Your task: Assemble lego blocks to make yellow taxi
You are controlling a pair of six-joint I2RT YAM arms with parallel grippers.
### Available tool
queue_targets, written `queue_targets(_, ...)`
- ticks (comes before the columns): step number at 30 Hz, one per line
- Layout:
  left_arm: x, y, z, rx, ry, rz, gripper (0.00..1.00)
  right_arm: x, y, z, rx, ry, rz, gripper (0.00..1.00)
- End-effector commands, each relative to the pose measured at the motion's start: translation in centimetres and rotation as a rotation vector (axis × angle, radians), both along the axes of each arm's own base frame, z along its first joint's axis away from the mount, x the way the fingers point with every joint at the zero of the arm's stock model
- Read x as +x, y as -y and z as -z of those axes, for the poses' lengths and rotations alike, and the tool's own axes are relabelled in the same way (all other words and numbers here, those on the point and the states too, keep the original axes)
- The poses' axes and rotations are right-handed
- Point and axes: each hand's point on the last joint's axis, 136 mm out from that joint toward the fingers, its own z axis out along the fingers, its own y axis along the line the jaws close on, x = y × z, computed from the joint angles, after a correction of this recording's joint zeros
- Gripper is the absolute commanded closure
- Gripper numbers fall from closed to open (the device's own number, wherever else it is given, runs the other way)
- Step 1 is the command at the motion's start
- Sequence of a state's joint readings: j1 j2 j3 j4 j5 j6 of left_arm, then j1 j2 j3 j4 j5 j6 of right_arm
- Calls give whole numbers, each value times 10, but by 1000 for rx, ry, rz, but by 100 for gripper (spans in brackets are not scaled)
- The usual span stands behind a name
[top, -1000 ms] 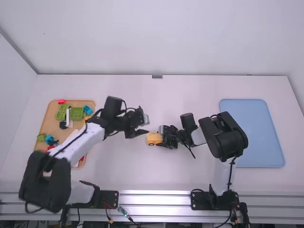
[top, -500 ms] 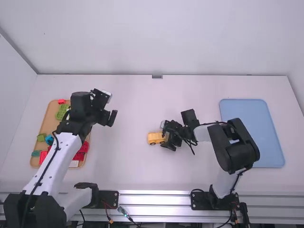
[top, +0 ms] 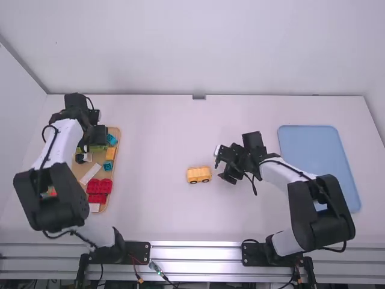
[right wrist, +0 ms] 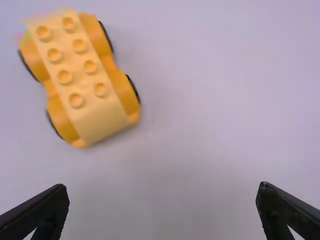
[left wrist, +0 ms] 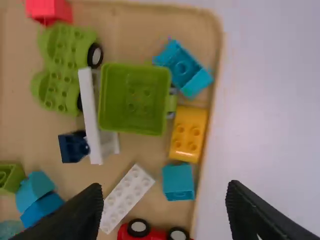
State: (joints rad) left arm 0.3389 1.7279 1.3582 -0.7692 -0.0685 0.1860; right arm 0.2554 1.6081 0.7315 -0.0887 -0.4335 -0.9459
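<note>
High view showed the yellow car (top: 198, 175) standing on the white table (top: 150, 223), between the two arms and nearer the right one, with nothing gripping it. Its lower part looked finished: the right wrist view showed a studded pale yellow piece (right wrist: 77, 75) lying lengthwise along a darker wheeled base (right wrist: 123, 90), with dark wheels along both sides. The studs on top were bare, so the taxi was judged only part built, its cabin or roof probably still to be added.

The right gripper (right wrist: 162, 192) was near the car without touching it, its fingers wide apart and holding nothing. The left gripper (left wrist: 166, 192) was over the wooden tray (left wrist: 219, 75), its fingers also spread and empty. Among the parts in that tray lay a loose yellow block (left wrist: 188, 134), close to the rim, between a blue piece (left wrist: 183, 67) and a teal block (left wrist: 178, 182). It seemed the likeliest next part, given its colour and the bare studs waiting on the car. What was left, then, was probably to pick it out, carry it over, line it up and press it down while the car was steadied.
</note>
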Motion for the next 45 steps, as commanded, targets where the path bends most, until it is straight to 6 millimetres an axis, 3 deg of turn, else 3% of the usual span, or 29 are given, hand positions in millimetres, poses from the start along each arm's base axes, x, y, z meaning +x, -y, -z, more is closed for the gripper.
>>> queue_targets(1, 5, -4, 19, -48, -78, 47, 40, 10, 1, -12, 6, 40, 8, 1)
queue_targets(3, 6, -1, 31, -78, -130, 67, 45, 10, 0, -12, 6, 42, 5, 1)
queue_targets(9, 13, 3, 64, -116, -167, 84, 41, 9, -4, -12, 3, 45, -8, 1)
queue_targets(12, 12, 8, 71, -140, -163, 105, 42, 9, -4, -12, 3, 43, -5, 1)
queue_targets(15, 12, 9, 80, -141, -152, 102, 50, 8, -4, -12, 6, 42, -6, 1)
queue_targets(24, 4, 10, 102, -139, -148, 52, 47, 8, -4, -12, 6, 42, -6, 1)
queue_targets(34, 6, -13, 96, -27, -149, -21, 49, 7, -7, -13, 25, 38, -18, 1)
queue_targets(45, 12, -5, 57, -94, -174, -22, 53, 7, -7, -13, 25, 37, -18, 1)
